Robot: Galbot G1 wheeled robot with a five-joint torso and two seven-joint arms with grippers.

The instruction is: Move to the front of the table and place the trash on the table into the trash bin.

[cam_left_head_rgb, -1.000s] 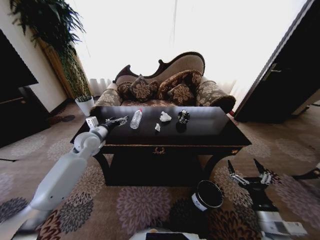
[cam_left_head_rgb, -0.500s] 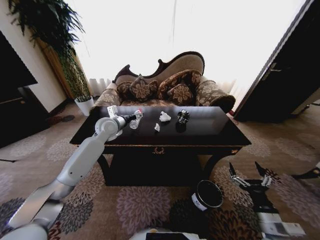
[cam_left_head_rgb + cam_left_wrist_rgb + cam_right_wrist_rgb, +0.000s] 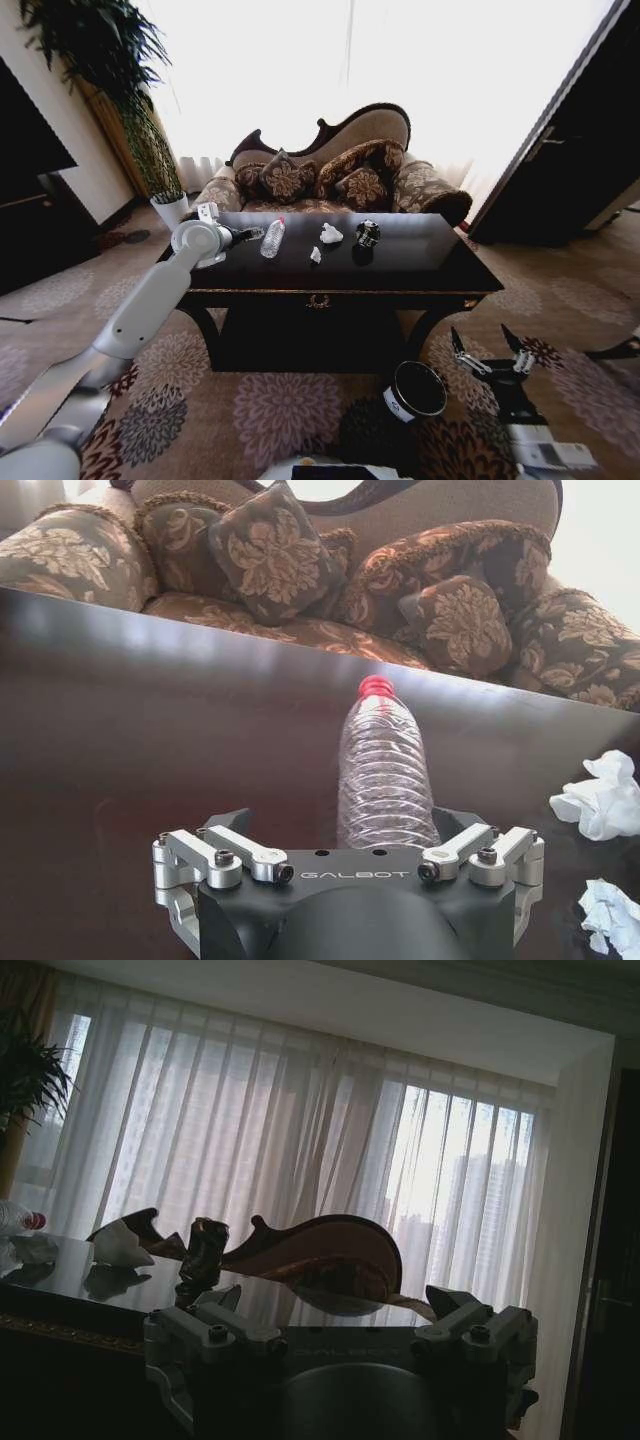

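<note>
Left gripper (image 3: 250, 234) outstretched, jaws flanking bottle (image 3: 272, 238)

Head camera looks down across the table (image 3: 420, 262) from the near side — both wrist views sit low at tabletop level, facing the far sofa (image 3: 300, 570).

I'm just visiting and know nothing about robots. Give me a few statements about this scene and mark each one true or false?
1. The bottle lies on the table with its red cap pointing toward the sofa. True.
2. The left pincer is lifting the bottle into the air. False: the bottle rests on the table, with the open pincer at its base.
3. The trash bin stands on the tabletop. False: it sits on the carpet in front of the table.
4. The right pincer hangs low beside the bin, open and empty. True.
5. Crumpled paper lies on the table. True.
</note>
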